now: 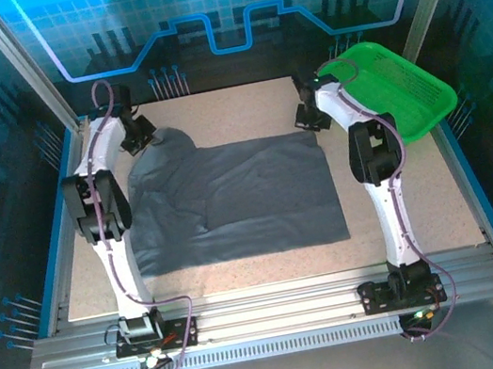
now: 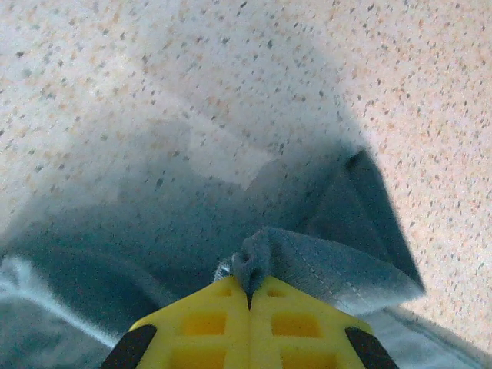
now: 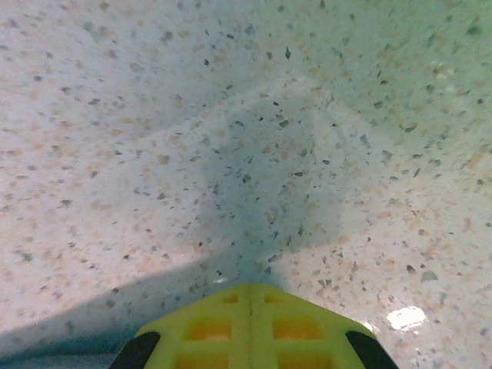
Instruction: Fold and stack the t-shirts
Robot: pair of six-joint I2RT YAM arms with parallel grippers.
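Pinching a stitched hem fold of the t-shirt (image 2: 330,261), the left gripper (image 2: 250,286) has its yellow, grid-moulded fingers (image 2: 207,323) pressed tight together. The right gripper (image 3: 250,290) is closed too, with nothing between its tips, over bare speckled table (image 3: 154,154) by the shirt's far right corner. The soft slate-grey cloth lies mostly flat mid-table, its far left corner raised. A green basket (image 1: 397,91) sits far right, and open tabletop runs along the near edge.
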